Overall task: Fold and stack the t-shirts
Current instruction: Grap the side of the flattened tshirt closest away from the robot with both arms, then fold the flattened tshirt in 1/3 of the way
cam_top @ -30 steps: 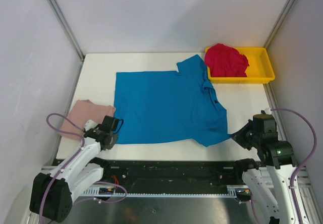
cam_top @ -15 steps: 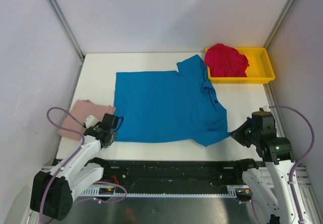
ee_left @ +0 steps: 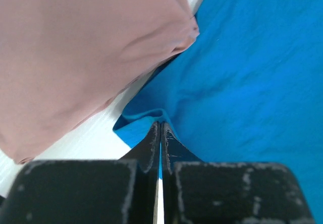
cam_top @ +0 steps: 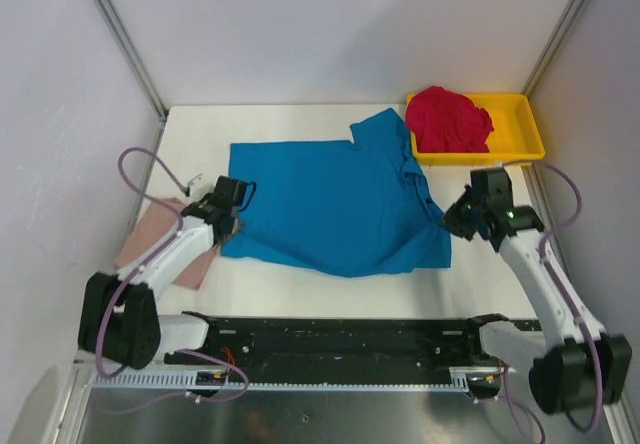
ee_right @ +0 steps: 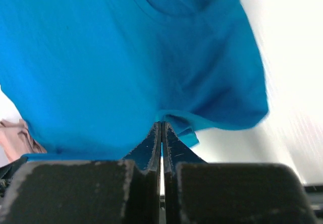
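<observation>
Left claw (ee_left: 160, 127): fingers were pressed together on the near-left hem corner of the blue shirt (cam_top: 330, 199).
Right claw (ee_right: 161, 127): fingers were clamped on that shirt's near-right hem corner.
Blue shirt: lay spread across the middle of the counter (cam_top: 290, 124).
Pink shirt (cam_top: 160, 249): lay at the left edge, just beside the blue one.
Red shirt (cam_top: 448, 119): sat bunched in the yellow tray (cam_top: 523, 154) at the far right corner.

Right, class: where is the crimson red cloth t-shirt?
In the top view, the crimson red t-shirt lies crumpled in the shallow yellow plastic tray, far right corner.
</observation>
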{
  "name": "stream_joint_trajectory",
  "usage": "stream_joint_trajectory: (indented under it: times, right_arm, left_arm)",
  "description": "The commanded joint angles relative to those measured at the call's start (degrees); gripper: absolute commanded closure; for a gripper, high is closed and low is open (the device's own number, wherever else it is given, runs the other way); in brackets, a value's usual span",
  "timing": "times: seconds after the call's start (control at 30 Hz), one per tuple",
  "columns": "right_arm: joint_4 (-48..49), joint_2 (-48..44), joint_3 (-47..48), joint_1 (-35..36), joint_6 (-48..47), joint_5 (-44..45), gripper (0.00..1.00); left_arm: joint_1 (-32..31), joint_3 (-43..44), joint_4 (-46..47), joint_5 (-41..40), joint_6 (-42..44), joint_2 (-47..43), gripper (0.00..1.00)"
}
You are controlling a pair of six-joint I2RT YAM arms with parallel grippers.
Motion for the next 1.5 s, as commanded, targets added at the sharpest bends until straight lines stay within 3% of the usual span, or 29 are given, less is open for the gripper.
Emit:
stream_joint_trajectory:
  times: [0.0,0.2,0.37,1.0,1.47]
  right_arm:
    - [16.0,11.7,6.3,0.9,-3.0,1.9,1.0]
    - [23.4,29.9,15.2,1.7,-6.1,4.2,1.0]
    - [24.1,37.7,20.0,1.7,-6.8,4.7,1.0]
    - [18.7,32.8,18.0,-2.8,-9.4,9.5,1.0]
    - [23.8,35.9,15.3,-4.0,-9.2,4.8,1.0]
  left_arm:
    - [0.5,7.2,3.7,-0.5,3.9,8.2,1.0]
    - [2.3,13.6,4.1,0.3,3.0,19.2,1.0]
    - [5.0,15.5,4.7,1.5,2.7,23.6,1.0]
    - [8.5,9.9,5.6,2.8,5.5,14.0,1.0]
    - [9.1,14.0,7.6,3.8,7.3,21.4,1.0]
